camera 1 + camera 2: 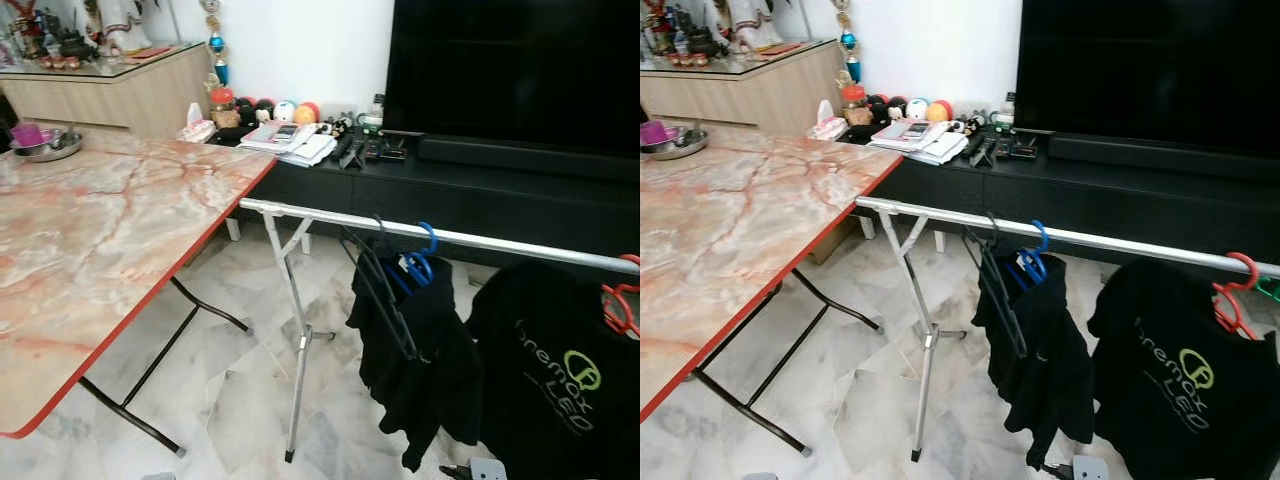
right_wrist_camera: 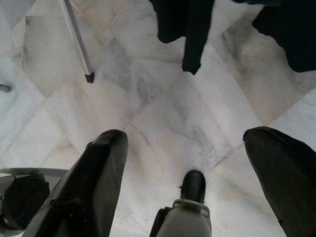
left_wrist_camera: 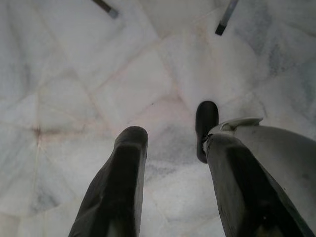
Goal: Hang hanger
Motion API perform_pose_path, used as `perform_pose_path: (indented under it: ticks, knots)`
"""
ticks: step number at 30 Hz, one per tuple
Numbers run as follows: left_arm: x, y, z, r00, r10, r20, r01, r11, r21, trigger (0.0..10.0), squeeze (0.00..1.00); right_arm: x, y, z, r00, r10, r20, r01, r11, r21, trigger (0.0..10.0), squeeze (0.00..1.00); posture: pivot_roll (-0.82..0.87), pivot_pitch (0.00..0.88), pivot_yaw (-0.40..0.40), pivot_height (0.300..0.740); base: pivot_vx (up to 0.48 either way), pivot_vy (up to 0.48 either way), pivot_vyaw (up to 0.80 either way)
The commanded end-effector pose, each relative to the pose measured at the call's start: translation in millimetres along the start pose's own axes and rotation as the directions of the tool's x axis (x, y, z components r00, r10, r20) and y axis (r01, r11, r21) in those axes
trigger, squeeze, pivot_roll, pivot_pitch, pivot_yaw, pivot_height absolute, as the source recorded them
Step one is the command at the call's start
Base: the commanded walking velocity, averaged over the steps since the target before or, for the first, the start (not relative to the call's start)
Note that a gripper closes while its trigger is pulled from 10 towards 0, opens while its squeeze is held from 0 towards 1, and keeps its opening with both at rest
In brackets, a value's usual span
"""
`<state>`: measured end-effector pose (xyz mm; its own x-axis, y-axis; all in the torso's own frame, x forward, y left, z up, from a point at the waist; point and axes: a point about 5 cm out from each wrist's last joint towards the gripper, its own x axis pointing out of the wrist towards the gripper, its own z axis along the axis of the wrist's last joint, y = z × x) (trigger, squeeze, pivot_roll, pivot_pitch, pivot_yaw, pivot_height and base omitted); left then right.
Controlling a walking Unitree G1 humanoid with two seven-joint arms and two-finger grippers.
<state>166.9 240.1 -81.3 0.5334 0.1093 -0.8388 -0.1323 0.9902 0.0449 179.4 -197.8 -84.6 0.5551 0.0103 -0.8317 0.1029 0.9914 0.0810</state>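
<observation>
While both arms move, left gripper (image 3: 168,148) and right gripper (image 2: 185,143) parted and empty above the marble floor (image 1: 240,400), a blue hanger (image 1: 420,262), apparently hooked, sits on the silver rail (image 1: 330,216) right of the table (image 1: 100,230).

A home living room doubling as a laundry-drying spot.

A large dark television (image 1: 520,70) stands on a low black media console (image 1: 470,195) cluttered with papers and remotes; a wooden sideboard (image 1: 120,95) carries ornaments. A marble-patterned folding table (image 1: 90,250) and a metal drying rack (image 1: 440,237) hung with black garments (image 1: 1035,350) stand on white marble floor tiles (image 1: 240,400).
</observation>
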Motion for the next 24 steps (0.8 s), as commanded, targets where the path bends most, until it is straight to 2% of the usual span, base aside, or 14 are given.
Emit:
perform_pose_path:
  ticks: [1,9,11,18,24]
  knots:
    - [-1.1,4.1,-4.7,1.000,0.013,-0.017,-0.013,1.000,-0.012,10.0,0.00,0.3,2.4,-0.8,1.000,0.007,-0.006,-0.007,1.000,-0.002,10.0,0.00,0.07,0.000,0.028,0.740,0.000,0.296,0.00]
    - [-3.5,12.4,-10.2,0.999,0.026,-0.029,-0.026,1.000,-0.012,10.0,0.00,0.4,2.5,-0.6,1.000,0.011,-0.006,-0.011,1.000,-0.002,10.0,0.00,0.07,0.000,0.028,0.740,0.000,0.349,0.00]
    - [-6.9,24.7,-15.5,0.998,0.043,-0.041,-0.044,0.999,-0.017,10.0,0.00,0.3,2.3,-0.5,1.000,0.012,-0.006,-0.012,1.000,-0.002,10.0,0.00,0.07,0.000,0.027,0.740,0.000,0.328,0.00]
    - [-10.3,34.3,-21.0,0.997,0.055,-0.051,-0.056,0.998,-0.017,10.0,0.00,0.3,2.1,-0.1,1.000,0.013,-0.006,-0.013,1.000,-0.003,10.0,0.00,0.07,0.000,0.027,0.740,0.000,0.327,0.00]
    - [-7.3,24.6,-17.0,0.998,0.042,-0.041,-0.042,0.999,0.001,10.0,0.00,0.4,2.2,-0.1,1.000,0.013,-0.006,-0.013,1.000,-0.003,10.0,0.00,0.07,0.000,0.028,0.740,0.000,0.140,0.00]
